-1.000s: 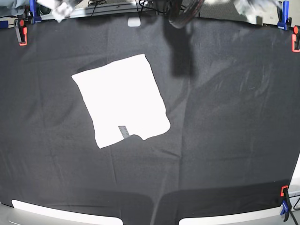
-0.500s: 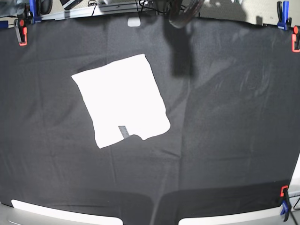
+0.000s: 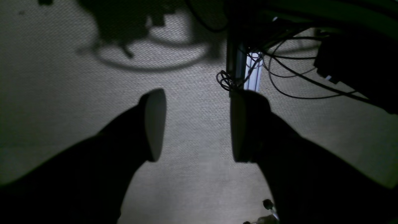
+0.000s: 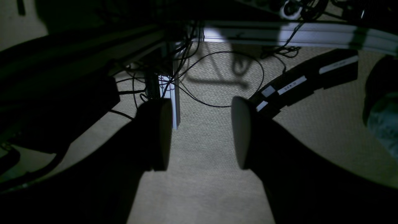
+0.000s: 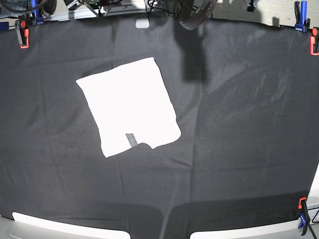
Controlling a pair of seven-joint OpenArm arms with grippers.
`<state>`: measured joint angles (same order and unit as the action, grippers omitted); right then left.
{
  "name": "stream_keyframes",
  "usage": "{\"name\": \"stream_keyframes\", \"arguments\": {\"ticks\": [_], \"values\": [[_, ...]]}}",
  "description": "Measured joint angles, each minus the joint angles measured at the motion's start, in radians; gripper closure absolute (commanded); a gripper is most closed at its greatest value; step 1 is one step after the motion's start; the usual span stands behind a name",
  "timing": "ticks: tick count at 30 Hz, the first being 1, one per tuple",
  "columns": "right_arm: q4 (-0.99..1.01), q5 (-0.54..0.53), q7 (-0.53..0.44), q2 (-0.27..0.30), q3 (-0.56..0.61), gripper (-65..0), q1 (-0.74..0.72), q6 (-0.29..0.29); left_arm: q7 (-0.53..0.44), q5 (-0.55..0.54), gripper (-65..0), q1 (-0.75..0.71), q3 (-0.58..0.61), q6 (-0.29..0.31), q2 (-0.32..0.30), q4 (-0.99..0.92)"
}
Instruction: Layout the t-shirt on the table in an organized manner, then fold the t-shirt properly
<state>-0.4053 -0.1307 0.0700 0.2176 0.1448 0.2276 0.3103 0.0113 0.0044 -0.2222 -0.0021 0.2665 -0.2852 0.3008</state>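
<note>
T-shirt [image 5: 128, 105] lay folded into a compact white rectangle on the table [image 5: 239, 149], left of centre and turned somewhat askew to the table's edges, plain side up with a small grey tab showing at its near edge. No print was visible, and the cloth sat flat with nothing on or beside it.

Neither arm appeared over the table in the base view. The left gripper [image 3: 192, 124] hung with its jaws spread and nothing between them, looking down at carpeted floor and cables rather than the black cloth. The right gripper [image 4: 202, 133] was likewise spread and empty, also above floor, cables and a frame rail.

Judged from this, the folding step looked finished or close to it, with both arms parked off the work surface. If anything remained, it would be squaring the bundle to the table edge, which would call for bringing an arm in over the cloth and nudging a corner without disturbing the layers.
</note>
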Motion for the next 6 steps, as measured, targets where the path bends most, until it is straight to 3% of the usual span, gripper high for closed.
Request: {"name": "stream_keyframes", "arguments": {"ticks": [6], "values": [[0.000, 0.000, 0.000, 0.010, 0.000, -29.9, 0.000, 0.000, 0.000, -0.001, -30.7, 0.000, 0.000, 0.000, 0.000, 0.000]]}}
